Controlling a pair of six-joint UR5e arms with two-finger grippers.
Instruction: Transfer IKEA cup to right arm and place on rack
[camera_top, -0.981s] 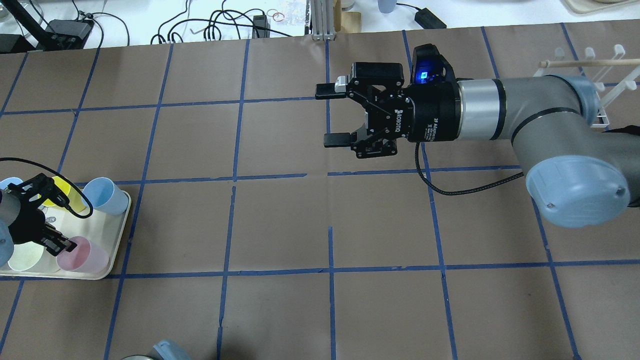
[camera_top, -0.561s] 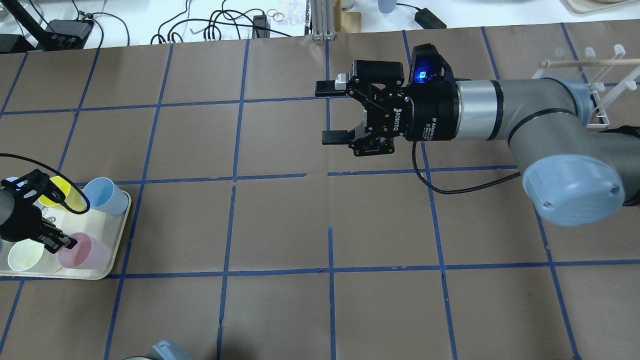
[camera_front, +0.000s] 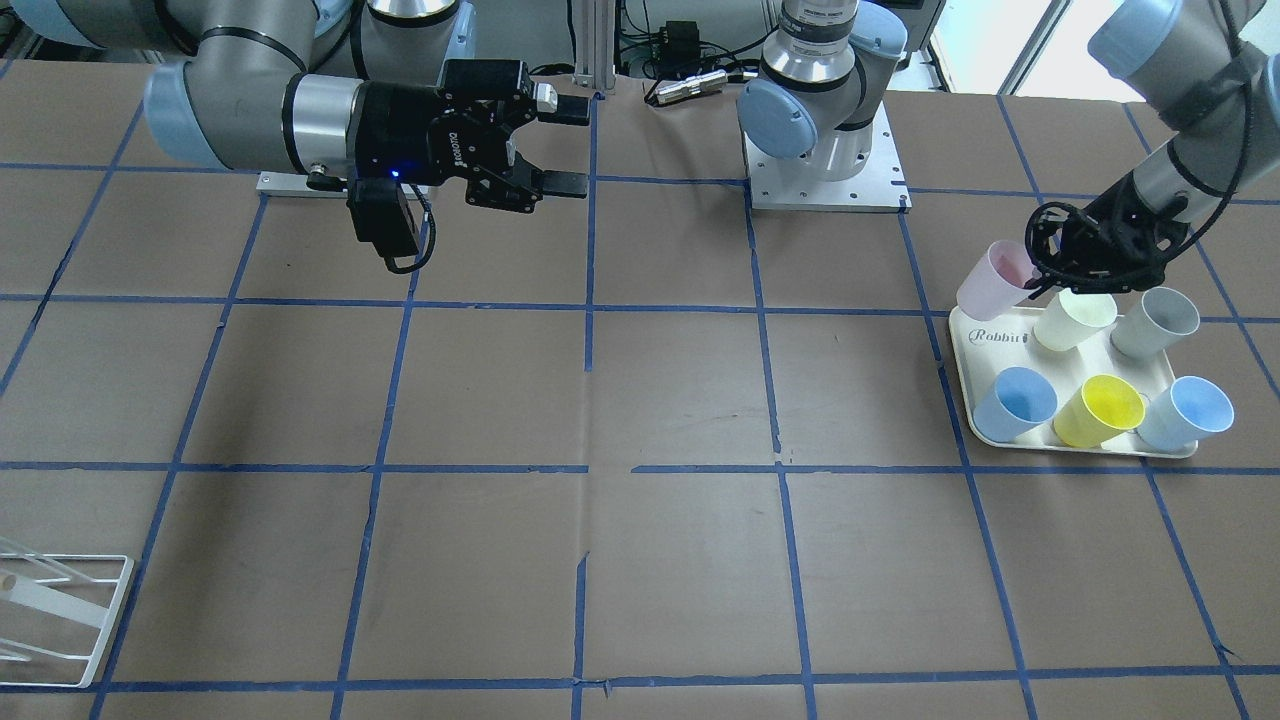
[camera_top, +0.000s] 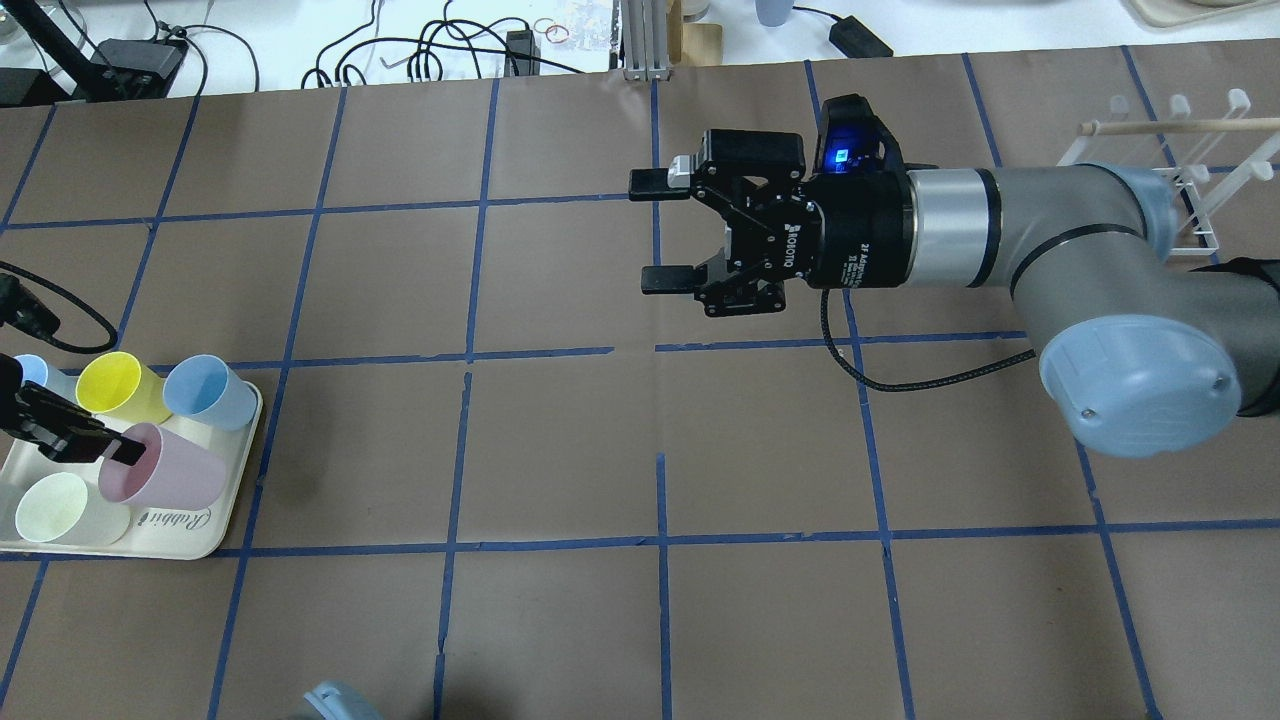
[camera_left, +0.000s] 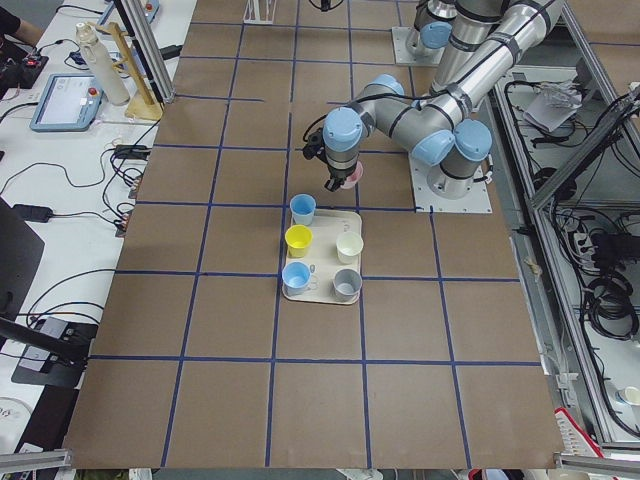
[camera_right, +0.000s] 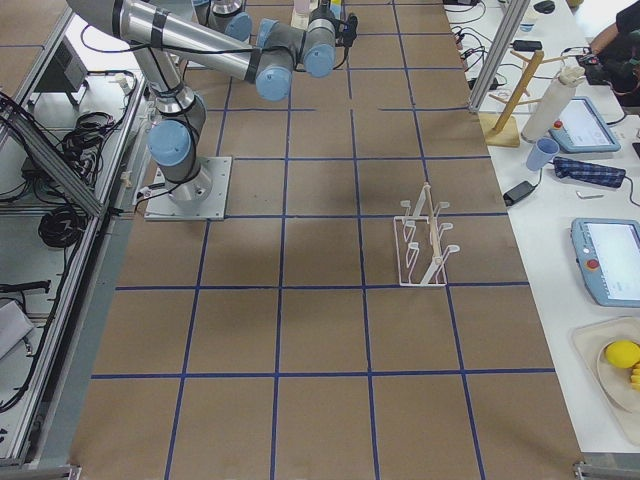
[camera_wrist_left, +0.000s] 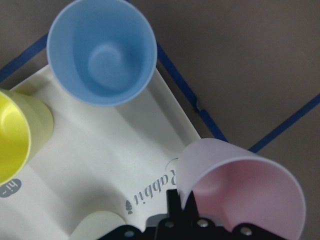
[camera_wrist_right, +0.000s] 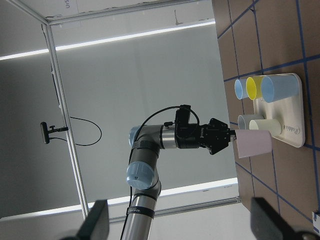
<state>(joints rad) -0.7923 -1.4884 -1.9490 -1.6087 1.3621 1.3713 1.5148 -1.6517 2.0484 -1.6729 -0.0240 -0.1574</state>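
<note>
The pale pink IKEA cup (camera_top: 168, 478) hangs tilted just above the near corner of the cream tray (camera_top: 222, 515). My left gripper (camera_top: 122, 452) is shut on its rim, one finger inside the cup. The left wrist view shows the cup (camera_wrist_left: 242, 197) pinched above the "Rabbit" mark. It also shows in the front view (camera_front: 992, 281) with the left gripper (camera_front: 1036, 281). My right gripper (camera_top: 646, 231) is open and empty, held high over the table's middle, pointing toward the left arm. The white wire rack (camera_top: 1195, 185) stands at the far right behind the right arm.
On the tray stand a cream cup (camera_top: 52, 508), a yellow cup (camera_top: 112, 384), a light-blue cup (camera_top: 205, 392) and more cups at the view's edge. The rack also shows in the right side view (camera_right: 425, 250). Cables lie beyond the table's far edge.
My left gripper has lifted the pink cup off the tray and tilted it; the "Rabbit" mark now shows beneath. The left arm mainly rose. The right arm barely shifted.
</note>
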